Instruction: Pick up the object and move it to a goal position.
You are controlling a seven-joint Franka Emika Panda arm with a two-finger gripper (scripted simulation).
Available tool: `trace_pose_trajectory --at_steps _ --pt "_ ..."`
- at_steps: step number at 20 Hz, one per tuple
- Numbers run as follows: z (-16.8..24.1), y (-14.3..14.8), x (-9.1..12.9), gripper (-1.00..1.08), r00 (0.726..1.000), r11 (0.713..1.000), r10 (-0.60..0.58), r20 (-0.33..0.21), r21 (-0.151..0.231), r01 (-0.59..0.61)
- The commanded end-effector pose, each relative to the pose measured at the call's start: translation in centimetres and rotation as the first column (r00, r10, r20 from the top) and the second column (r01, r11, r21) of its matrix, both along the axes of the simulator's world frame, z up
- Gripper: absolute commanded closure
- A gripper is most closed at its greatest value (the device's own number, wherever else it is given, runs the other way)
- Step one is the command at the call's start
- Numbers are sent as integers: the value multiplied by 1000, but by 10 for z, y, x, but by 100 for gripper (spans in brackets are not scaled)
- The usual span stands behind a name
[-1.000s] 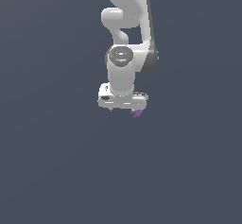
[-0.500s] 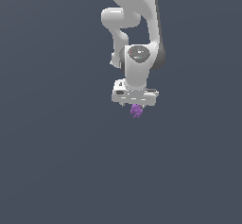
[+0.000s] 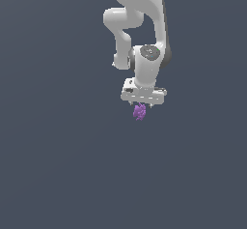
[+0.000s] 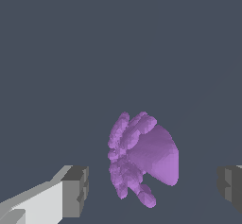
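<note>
Wrist view shows the hand released, its fingers spread well apart either side of the purple object, neither touching it. Compared with a second ago, the arm has descended over the object, which lies on the counter; closing looks like the next step.

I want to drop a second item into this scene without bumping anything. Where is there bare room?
Nearly everywhere: the dark surface is bare on both sides of the arm and across the exterior view's lower half. The one crowded spot is under the gripper, where the purple object sits between the open fingers, gaps either side.
</note>
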State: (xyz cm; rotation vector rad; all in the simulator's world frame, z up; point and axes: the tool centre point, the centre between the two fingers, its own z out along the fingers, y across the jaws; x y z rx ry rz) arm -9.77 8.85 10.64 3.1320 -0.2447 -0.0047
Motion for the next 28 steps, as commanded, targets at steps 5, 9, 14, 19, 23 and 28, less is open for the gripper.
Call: trace_pose_trajectory --at_steps 5,9,14,19,23,28 --pt "-2 2 -2 -92 1000 1000 -2 2 0 2" --pt "-11 2 -3 -92 1000 1000 -2 2 0 2" --pt "-34 2 -4 -92 1000 1000 -3 3 0 3" --pt "-49 2 -4 -92 1000 1000 -4 3 0 4" --pt "-51 2 -4 108 1000 1000 -4 3 0 4" --pt "-51 2 -4 108 1000 1000 -4 3 0 4"
